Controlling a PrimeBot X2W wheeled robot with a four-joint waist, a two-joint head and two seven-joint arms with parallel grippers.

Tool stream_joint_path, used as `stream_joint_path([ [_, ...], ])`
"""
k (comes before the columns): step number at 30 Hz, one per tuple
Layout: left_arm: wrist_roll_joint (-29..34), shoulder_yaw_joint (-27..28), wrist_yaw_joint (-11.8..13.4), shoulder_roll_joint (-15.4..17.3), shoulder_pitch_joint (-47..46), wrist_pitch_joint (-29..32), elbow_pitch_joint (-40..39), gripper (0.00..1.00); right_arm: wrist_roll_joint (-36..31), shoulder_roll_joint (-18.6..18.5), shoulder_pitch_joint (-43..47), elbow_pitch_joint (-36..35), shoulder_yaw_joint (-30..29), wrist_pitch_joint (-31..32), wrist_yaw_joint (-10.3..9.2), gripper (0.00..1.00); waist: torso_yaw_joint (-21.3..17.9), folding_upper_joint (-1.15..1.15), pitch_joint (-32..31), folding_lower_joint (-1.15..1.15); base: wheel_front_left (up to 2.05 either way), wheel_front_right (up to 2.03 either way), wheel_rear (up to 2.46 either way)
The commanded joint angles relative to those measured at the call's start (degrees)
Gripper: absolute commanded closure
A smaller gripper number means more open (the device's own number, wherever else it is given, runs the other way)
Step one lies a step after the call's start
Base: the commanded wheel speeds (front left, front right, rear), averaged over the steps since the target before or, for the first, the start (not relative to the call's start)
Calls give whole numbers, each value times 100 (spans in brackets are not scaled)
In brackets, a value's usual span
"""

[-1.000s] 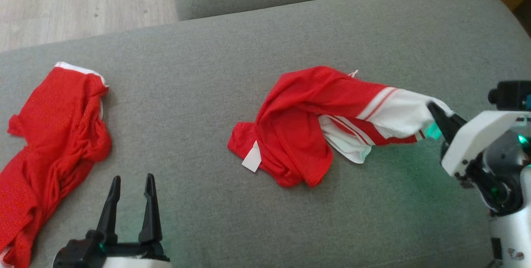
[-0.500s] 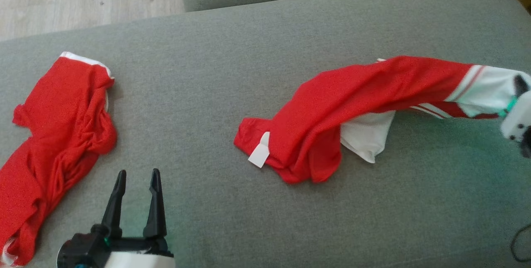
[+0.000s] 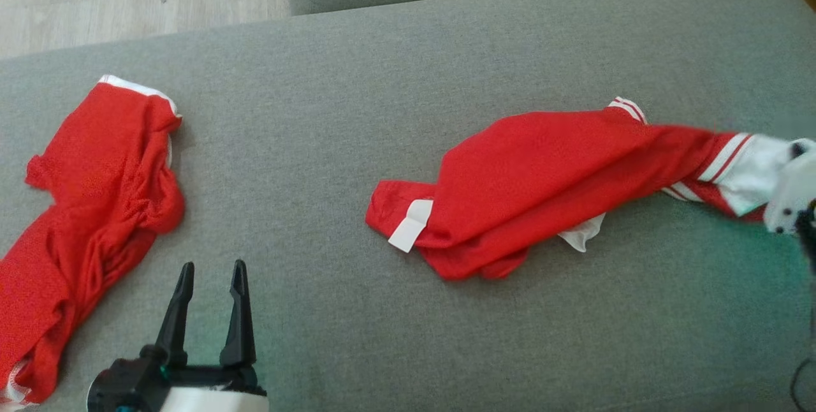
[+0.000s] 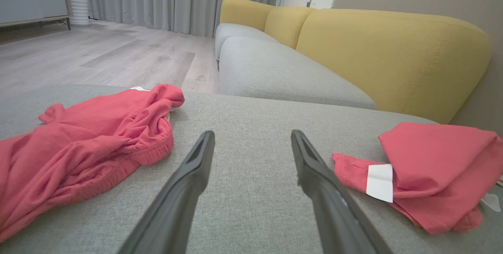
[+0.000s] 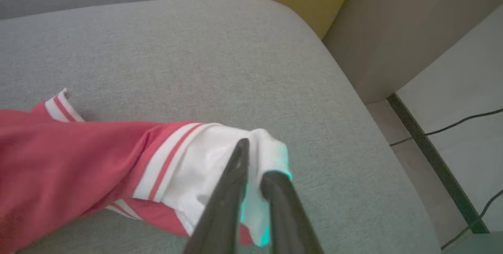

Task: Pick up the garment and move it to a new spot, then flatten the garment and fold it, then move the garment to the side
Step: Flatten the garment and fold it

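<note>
Right jaws pinch garment (image 3: pixel 542 176) by white cuff (image 5: pixel 204 155) at 3 o'clock — likely so you can stretch it flat; left jaws wide, idle, 7 o'clock.

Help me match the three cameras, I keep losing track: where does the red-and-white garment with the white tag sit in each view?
Head view: the red-and-white fabric garment stretches from centre to the right edge.
Left wrist view: lower right, its white rectangular tag showing.
Right wrist view: left side to bottom centre, white striped end nearest.
Shared landmark: the grey fabric sofa cushion beneath it.
</note>
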Motion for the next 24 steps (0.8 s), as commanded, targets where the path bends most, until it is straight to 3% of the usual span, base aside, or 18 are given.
stream_joint_path([
  [1, -6, 167, 10, 43, -190, -55, -171, 0, -24, -87, -116, -138, 180, -56, 44, 0, -10, 0, -7, 0, 0, 0, 0],
  [7, -17, 216, 10, 16, -142, -55, -188, 0, -3, -244, 146, -223, 547, -151, 44, 0, -60, 0, -51, 0, 0, 0, 0],
  [13, -26, 285, 10, -12, -58, -55, -217, 0, 126, -208, 580, -1001, 800, -80, 44, 0, -192, 0, -90, 0, 0, 0, 0],
  [16, -23, 303, 10, -28, -46, -55, -243, 0, 195, -190, 895, -1725, 862, -216, 44, 0, -276, 0, -91, 0, 0, 0, 0],
  [20, -24, 301, 10, -41, -53, -55, -274, 0, 114, 100, 1384, -2698, 801, -654, 44, 0, -367, 0, -95, 0, 0, 0, 0],
  [24, -24, 252, 10, -49, -80, -55, -280, 0, -119, 669, 1960, -3291, 909, -1347, 44, 0, -411, 0, -89, 0, 0, 0, 0],
])
